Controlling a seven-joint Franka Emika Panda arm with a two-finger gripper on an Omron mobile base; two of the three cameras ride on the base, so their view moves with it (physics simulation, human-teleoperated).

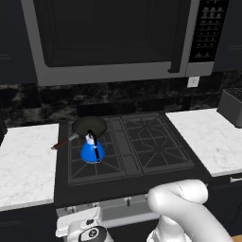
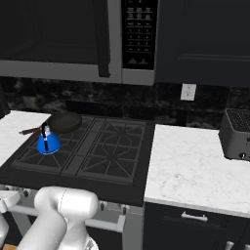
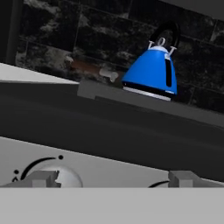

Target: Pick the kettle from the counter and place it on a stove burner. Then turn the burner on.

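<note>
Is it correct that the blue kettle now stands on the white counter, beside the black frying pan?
Not quite: the kettle stands on the front left stove burner, not the counter. The frying pan is right behind it, as the left base view shows.

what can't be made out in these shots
- Left base view: the hand sits at the bottom edge, so its fingers are cut off.
- Left base view: the kettle covers the centre of the stove burner it stands on.
- Hand view: the knob is partly cut off by the bottom edge, and its markings are too small to read.
- Right base view: the toaster is cut off by the right edge.
</note>
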